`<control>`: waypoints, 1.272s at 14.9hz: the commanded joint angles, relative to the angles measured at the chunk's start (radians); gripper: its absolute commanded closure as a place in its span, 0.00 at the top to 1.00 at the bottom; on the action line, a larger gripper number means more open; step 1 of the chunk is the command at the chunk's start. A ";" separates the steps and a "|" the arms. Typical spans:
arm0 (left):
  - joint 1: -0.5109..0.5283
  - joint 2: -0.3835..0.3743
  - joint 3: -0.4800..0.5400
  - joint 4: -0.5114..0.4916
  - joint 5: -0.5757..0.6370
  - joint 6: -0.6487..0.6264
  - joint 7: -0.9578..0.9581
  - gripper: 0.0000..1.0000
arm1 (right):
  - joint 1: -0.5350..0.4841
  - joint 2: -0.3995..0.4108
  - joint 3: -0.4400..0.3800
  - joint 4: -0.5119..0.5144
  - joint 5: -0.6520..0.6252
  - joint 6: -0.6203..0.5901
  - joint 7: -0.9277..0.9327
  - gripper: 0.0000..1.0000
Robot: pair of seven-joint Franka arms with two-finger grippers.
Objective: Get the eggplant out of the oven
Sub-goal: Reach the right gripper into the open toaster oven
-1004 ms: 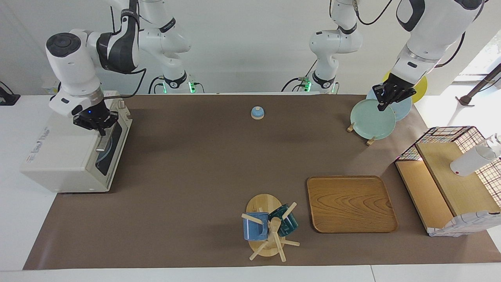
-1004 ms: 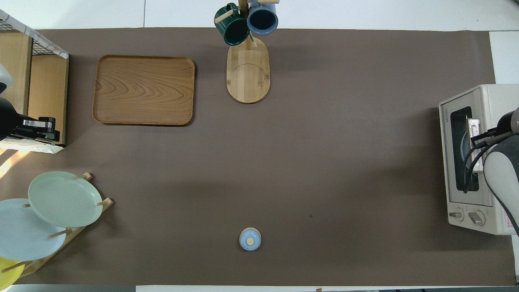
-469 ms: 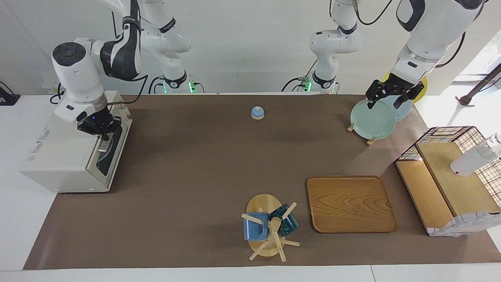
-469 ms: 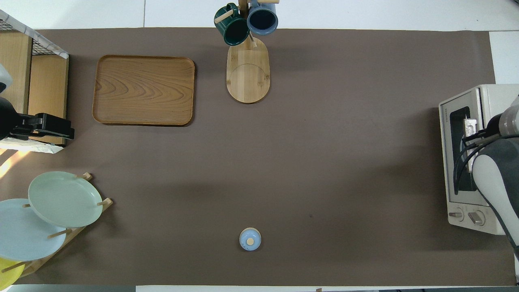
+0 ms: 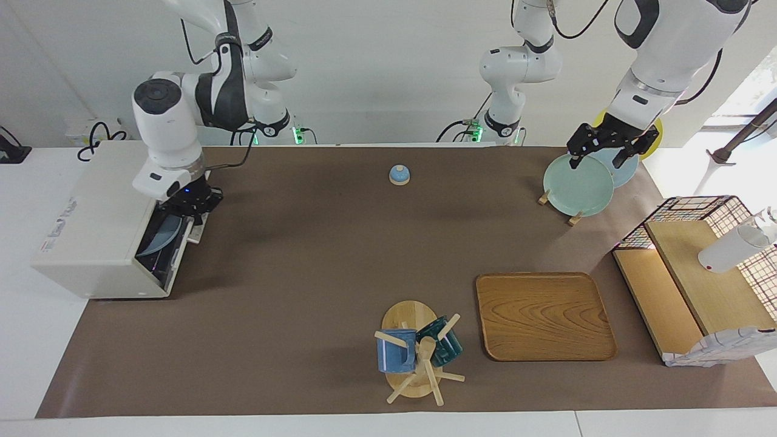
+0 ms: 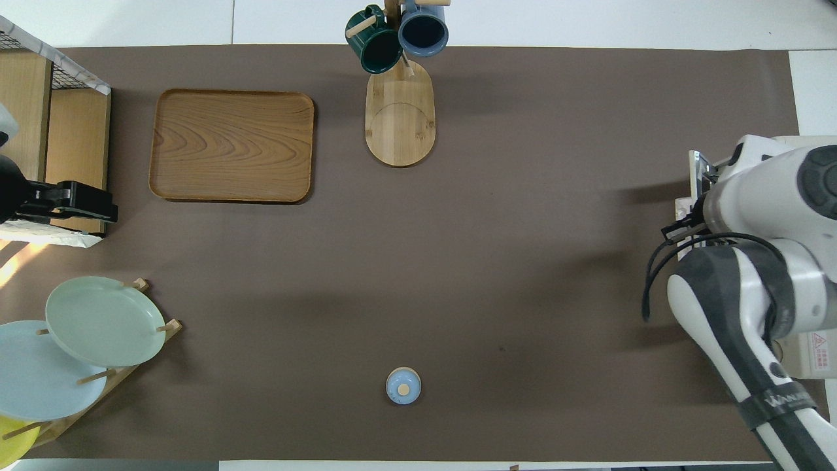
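Observation:
The off-white oven stands at the right arm's end of the table. Its dark glass door is tilted partly open. My right gripper is shut on the handle at the door's top edge. Through the gap I see a pale blue plate inside. The eggplant is hidden. In the overhead view the right arm covers most of the oven. My left gripper hangs open high above the table, clear of a pale green plate in the plate rack, at the left arm's end of the table.
A small blue bell sits mid-table near the robots. Farther out lie a wooden tray and a mug rack with two mugs. A wire basket with wooden boards stands at the left arm's end.
The right gripper has pulled the oven door from closed to partly open, moving toward the table's middle. The left gripper opened and rose slightly.

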 commanded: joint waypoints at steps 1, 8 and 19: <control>0.000 -0.005 0.005 -0.006 0.009 0.018 0.002 0.00 | -0.001 0.044 -0.008 -0.035 -0.006 0.111 0.019 0.00; 0.003 -0.005 0.007 -0.005 0.004 0.016 0.003 0.00 | 0.008 0.088 -0.003 -0.075 -0.003 0.177 0.086 0.00; 0.003 -0.005 0.007 -0.005 0.006 0.018 0.011 1.00 | 0.022 0.150 -0.003 -0.076 0.077 0.205 0.126 0.00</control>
